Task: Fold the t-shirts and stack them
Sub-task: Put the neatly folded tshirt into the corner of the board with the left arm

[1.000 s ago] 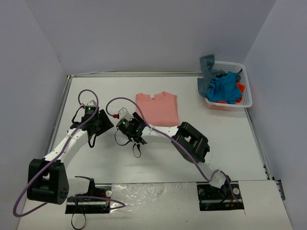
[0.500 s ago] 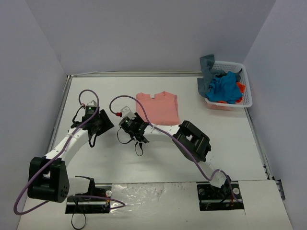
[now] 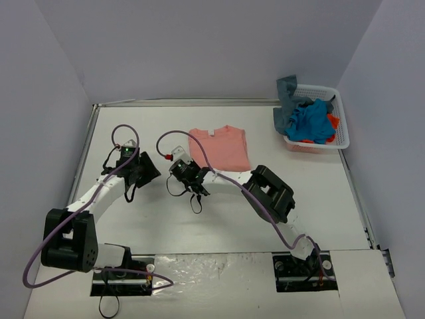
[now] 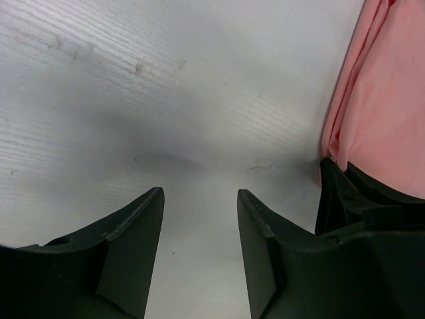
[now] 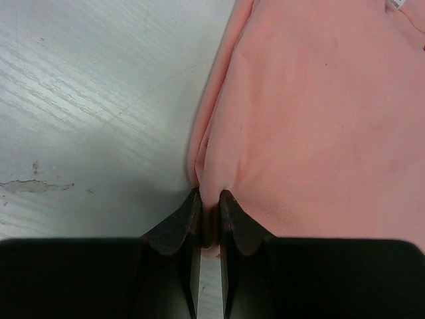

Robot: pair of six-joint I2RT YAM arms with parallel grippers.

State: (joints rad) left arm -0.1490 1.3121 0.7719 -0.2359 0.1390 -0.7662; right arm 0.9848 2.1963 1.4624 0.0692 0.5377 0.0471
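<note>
White links and bulky black joints form the left arm and right arm, each trailing a looped purple cable.

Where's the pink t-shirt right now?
In the top view, the salmon-pink t-shirt lies flat toward the back middle of the table, left of the white basket. The right hand pinches its near left edge.
</note>
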